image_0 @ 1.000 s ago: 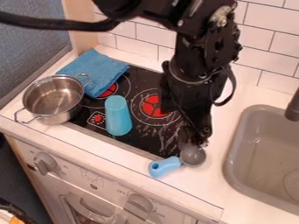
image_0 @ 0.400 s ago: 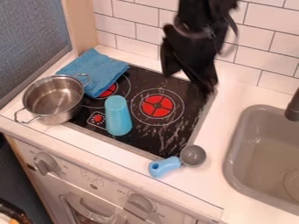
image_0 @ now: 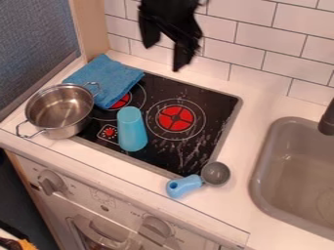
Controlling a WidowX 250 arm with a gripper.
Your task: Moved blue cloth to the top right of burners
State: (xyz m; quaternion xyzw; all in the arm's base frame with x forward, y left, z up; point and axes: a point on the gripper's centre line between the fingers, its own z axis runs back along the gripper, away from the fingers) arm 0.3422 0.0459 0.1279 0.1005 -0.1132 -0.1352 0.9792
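The gripper [image_0: 163,56] hangs high at the top of the view, in front of the tiled wall and up and to the right of the cloth. Its two fingers are spread apart with nothing between them. A folded blue cloth [image_0: 106,78] lies at the back left of the black cooktop [image_0: 209,105], partly on the white counter and partly over the rear left burner [image_0: 120,101]. The cloth's lower left part is beside the pot's rim. Another red burner [image_0: 176,118] shows uncovered at the right of the cooktop.
A steel pot [image_0: 60,110] stands at the left edge. Near the cooktop's middle is an upside-down light-blue cup [image_0: 132,130]. A grey scoop [image_0: 215,174] with a blue handle lies at the front right corner. The sink [image_0: 293,171] and its faucet [image_0: 327,118] are at the right.
The gripper has risen from above the scoop, at the cooktop's front right, to the top of the view and moved left. The cloth, pot, cup and scoop have stayed in place.
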